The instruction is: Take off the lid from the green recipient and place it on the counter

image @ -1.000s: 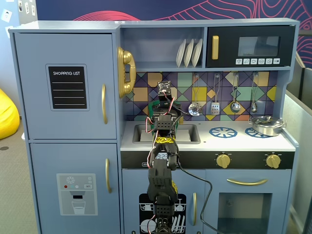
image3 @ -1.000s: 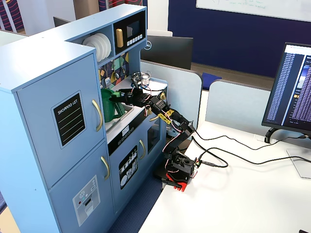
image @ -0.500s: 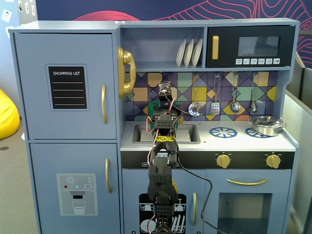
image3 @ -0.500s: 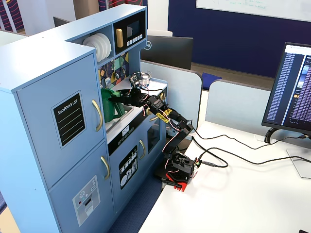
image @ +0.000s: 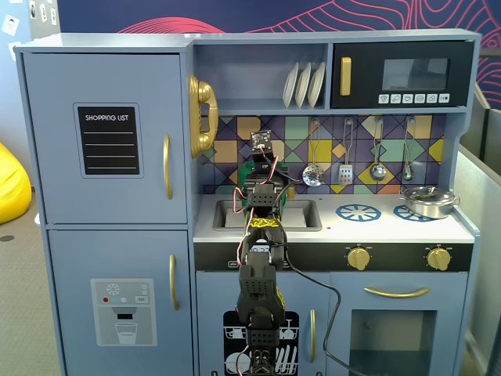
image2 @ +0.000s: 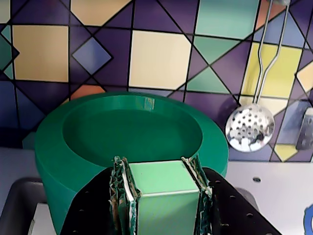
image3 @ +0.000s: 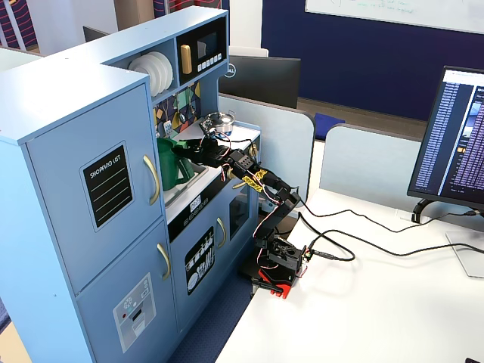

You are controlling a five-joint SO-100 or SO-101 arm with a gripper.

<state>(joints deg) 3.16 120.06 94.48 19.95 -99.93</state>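
Pincer (image2: 159,196) fills the bottom of the wrist view, its 2 fingers (image2: 119,196) pressed against the sides of the lid's light-green strap handle, pinching it. Lid (image2: 132,129) (round, dark green, raised rim) sits just ahead of the fingers, tilted toward the camera; the wrist view does not show whether it still rests on the green recipient. Tiled backsplash (image2: 161,58) stands directly behind it, with a perforated ladle (image2: 249,128) hanging to the right.

Green recipient (image3: 168,162) shows best in a fixed view, upright at the counter's left end by the sink, near the back edge, with the arm (image3: 257,181) reaching to it from the front. From the front-facing fixed view the arm (image: 262,258) covers most of the recipient (image: 252,169); only a sliver of green shows above the sink (image: 301,213).

Counter (image: 376,227) is pale, with 2 blue burner rings (image: 358,211) on its right half. Silver pot (image: 429,200) sits at the back right corner, well apart from the pincer.
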